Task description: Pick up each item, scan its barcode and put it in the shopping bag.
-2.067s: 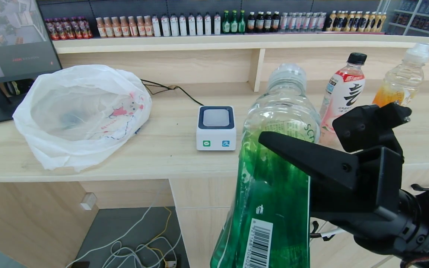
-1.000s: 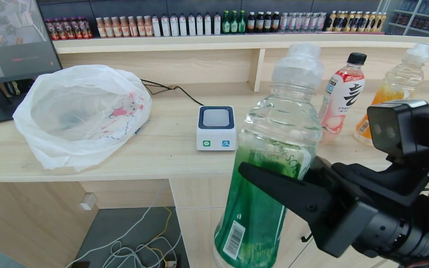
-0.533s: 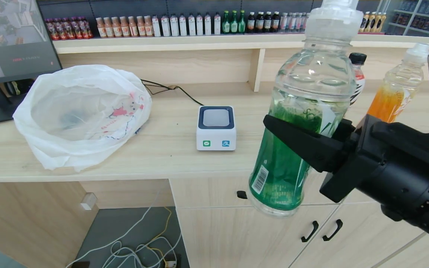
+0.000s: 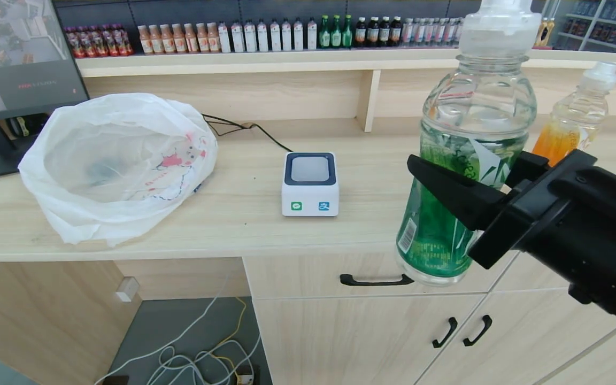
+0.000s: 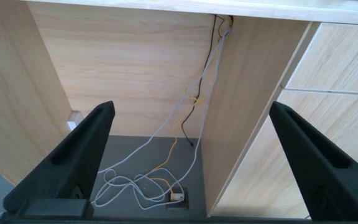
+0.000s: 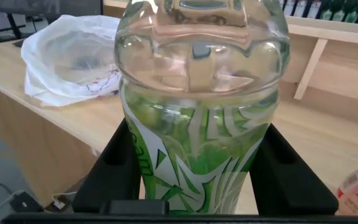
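Note:
My right gripper [image 4: 479,187] is shut on a clear bottle with a green label [image 4: 460,160], held upright in the air in front of the counter's right part; its barcode [image 4: 406,235] faces left. The same bottle [image 6: 201,130] stands between the fingers in the right wrist view. A white scanner box [image 4: 310,183] sits mid-counter, left of the bottle. The white plastic shopping bag [image 4: 115,160] lies open at the counter's left, also seen as the shopping bag [image 6: 73,56]. My left gripper [image 5: 191,155] hangs open below the counter, holding nothing.
An orange-drink bottle [image 4: 575,120] stands at the counter's right, behind the held bottle. A monitor [image 4: 16,69] is at the far left. A back shelf [image 4: 308,56] carries several bottles. Cables [image 4: 201,347] lie on the floor under the counter [image 4: 233,224]; drawers and handles [image 4: 375,280] below.
The right gripper has lifted the green-label bottle up and to the right and set it upright; the barcode has turned to face left. The pink-label bottle is now hidden behind it.

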